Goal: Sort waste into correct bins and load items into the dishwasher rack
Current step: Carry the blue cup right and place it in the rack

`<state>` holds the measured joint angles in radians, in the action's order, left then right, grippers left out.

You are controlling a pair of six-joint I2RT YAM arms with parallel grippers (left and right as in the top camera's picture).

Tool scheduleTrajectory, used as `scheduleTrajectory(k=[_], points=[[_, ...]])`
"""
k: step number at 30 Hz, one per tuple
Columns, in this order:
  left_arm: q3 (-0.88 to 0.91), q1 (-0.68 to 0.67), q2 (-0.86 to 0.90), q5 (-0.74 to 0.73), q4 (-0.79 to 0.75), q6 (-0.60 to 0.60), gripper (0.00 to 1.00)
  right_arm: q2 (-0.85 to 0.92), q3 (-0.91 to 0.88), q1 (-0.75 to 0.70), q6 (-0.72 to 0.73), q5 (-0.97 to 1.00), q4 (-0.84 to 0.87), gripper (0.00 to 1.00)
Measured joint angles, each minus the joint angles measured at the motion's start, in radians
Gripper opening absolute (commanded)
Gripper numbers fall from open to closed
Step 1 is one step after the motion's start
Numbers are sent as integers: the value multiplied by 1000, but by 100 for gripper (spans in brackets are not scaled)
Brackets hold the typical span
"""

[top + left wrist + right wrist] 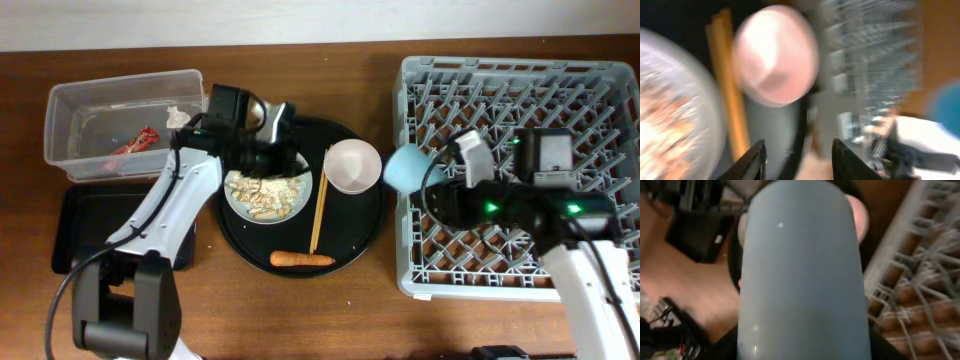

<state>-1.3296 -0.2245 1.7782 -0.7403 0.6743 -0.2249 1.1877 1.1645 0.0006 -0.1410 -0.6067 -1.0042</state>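
At rack (409,250) left rim, cup (404,168) lying horizontal

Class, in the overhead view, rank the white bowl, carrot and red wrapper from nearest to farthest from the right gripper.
Right gripper holds the blue cup.
1. White bowl, just left, on the round tray.
2. Carrot, at that tray's near edge.
3. Red wrapper, far left in the clear tub.

One rack (520,85), one tub (60,120), one cup (405,167), one bowl (352,165), one plate (303,195), one carrot (302,259).
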Motion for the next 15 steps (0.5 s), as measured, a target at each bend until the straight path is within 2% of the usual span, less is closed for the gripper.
scheduleTrajectory(k=[2,4,6,12,15], points=[[0,10,-7,174,89,24,43,-4,109,0,47,145,-118,45],[2,14,-46,417,176,45,43,-11,209,-47,109,295,-202,45],[2,14,-90,544,201,50,44,-11,224,-119,131,339,-229,45],[2,14,-125,638,208,53,43,82,227,-578,171,420,-320,45],[2,14,-125,645,209,54,43,180,229,-708,172,438,-325,45]])
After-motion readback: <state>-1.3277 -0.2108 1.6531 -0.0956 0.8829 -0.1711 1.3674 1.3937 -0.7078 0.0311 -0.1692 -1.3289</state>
